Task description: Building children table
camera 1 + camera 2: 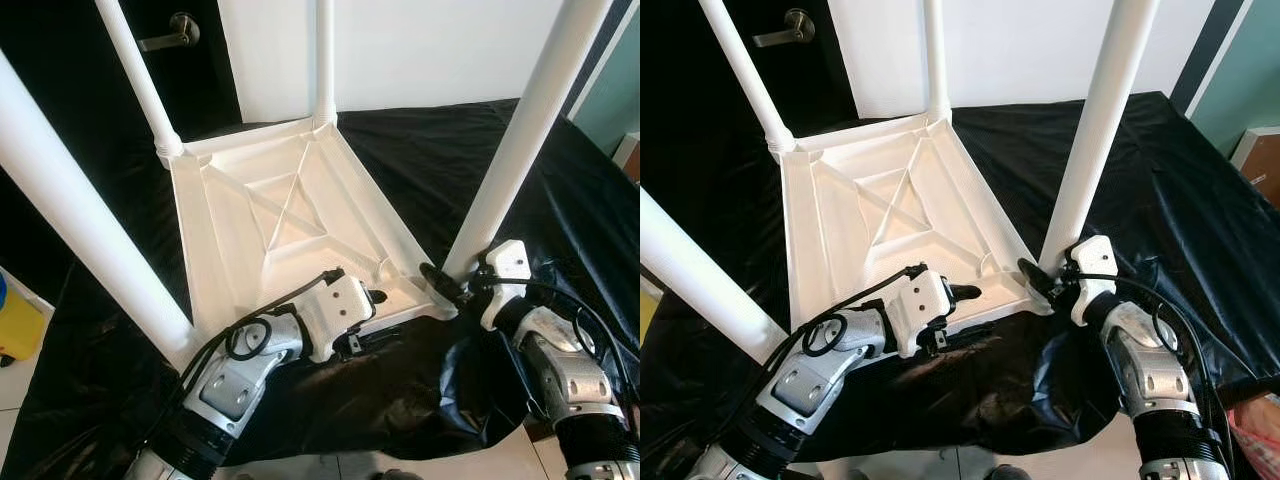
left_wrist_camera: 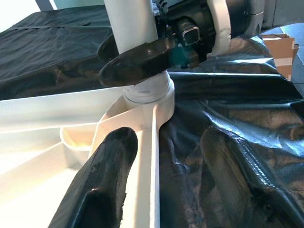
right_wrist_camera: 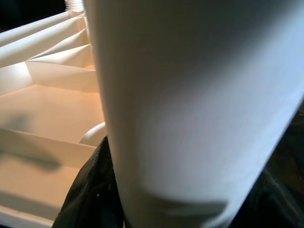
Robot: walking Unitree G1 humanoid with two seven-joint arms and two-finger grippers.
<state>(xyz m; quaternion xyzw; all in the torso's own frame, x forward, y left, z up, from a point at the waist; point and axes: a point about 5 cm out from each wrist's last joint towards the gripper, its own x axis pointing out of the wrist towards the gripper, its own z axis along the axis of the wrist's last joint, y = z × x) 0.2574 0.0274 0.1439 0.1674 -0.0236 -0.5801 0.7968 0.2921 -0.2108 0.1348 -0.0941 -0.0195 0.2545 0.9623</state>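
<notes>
A crinkly black plastic sheet (image 1: 420,140) is spread under everything, so the surface beneath can't really be made out. On it, a white plastic children's table top (image 1: 290,215) is laid upside down, ribbed underside up, with four white tubular legs sticking up from its corners.

The near-right white leg (image 1: 520,130) is socketed into the corner just beside the right claw (image 1: 1045,278). That claw is closed around the base of this leg, one black finger (image 2: 142,57) seen wrapped against it right above the socket collar. From its wrist view, the leg is pressed up close and most of the frame is taken by it.

The left claw (image 1: 375,297) is set over the near rim of the table top (image 2: 145,156), just left of that same corner. Its fingers are spread, one black finger (image 2: 102,185) on the inside of the rim and the other outside over the black sheet; whether the rim is touched can't be told.

Beyond the claws, a door handle (image 1: 170,35) is seen on a dark door, well apart from the table.
</notes>
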